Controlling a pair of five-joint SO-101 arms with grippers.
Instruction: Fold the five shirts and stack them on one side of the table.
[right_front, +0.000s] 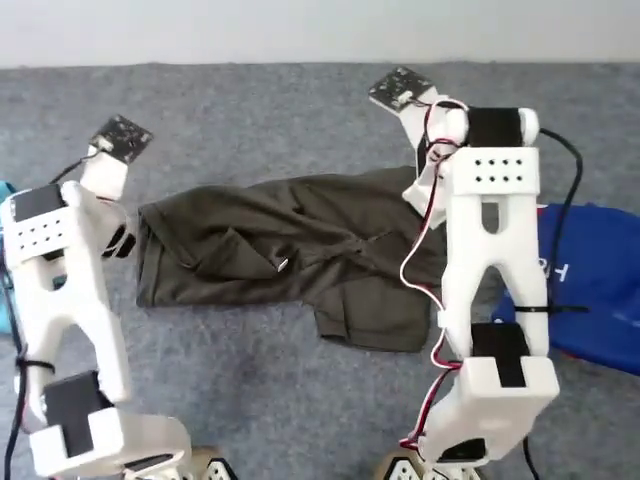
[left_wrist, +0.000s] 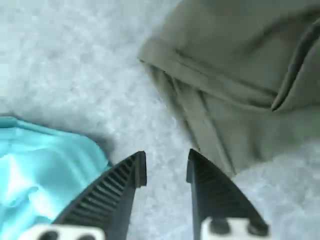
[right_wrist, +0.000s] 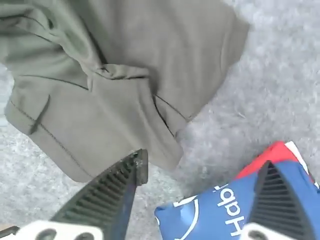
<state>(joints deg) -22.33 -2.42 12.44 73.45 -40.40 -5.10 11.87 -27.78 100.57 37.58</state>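
Ribbed left gripper (left_wrist: 166, 169) sits slightly parted, right gripper (right_wrist: 202, 172) spread wide; I see both empty beside the crumpled olive shirt (right_front: 290, 250).

Left arm (right_front: 60, 300): it is standing at the near left corner of the table (right_front: 250, 400) and stretching along the left edge, with the elbow folded and the wrist tipping downward.
Left gripper (left_wrist: 165, 167): it is pointing down at the table, with its two ribbed black fingers (left_wrist: 120, 185) sitting a little apart and nothing between them.
Right arm (right_front: 490, 260): it is rising from the near edge, right of centre, and reaching toward the far edge, with the wrist bending down.
Right gripper (right_wrist: 205, 167): it is hanging low over the table, with its jaws spreading wide and gripping nothing.
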